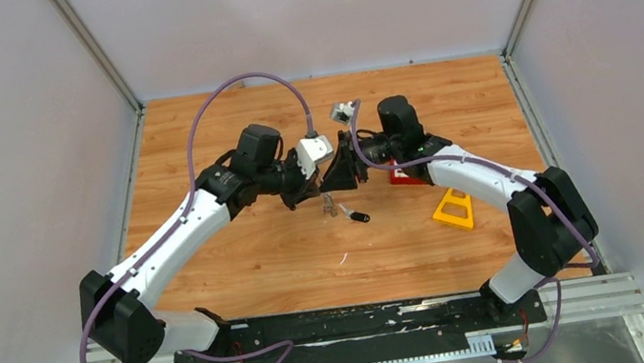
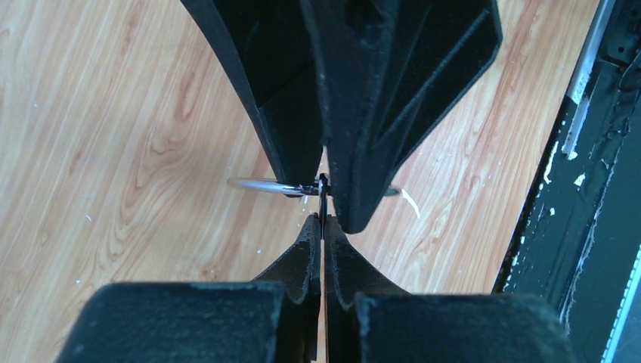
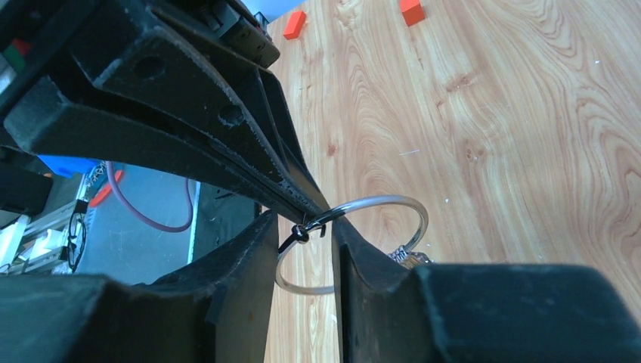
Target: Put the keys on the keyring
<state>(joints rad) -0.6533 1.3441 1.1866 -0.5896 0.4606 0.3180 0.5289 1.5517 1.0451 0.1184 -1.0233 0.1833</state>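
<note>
The keyring (image 3: 393, 208), a thin silver wire ring, hangs in the air between both grippers above the table's middle. My left gripper (image 2: 323, 219) is shut on the ring's wire, and the ring shows edge-on (image 2: 253, 184) just beyond its tips. My right gripper (image 3: 304, 227) faces it tip to tip, its fingers a narrow gap apart with the ring's wire running through the gap. A small metal piece (image 3: 408, 257) hangs from the ring. In the top view it dangles under the grippers. The black-headed key (image 1: 359, 216) lies on the wood just below them.
A yellow triangular toy frame (image 1: 453, 208) lies right of centre. A red block (image 1: 406, 174) sits under the right arm. Two red blocks (image 3: 295, 23) lie further off in the right wrist view. The table's black front rail (image 2: 597, 227) is near.
</note>
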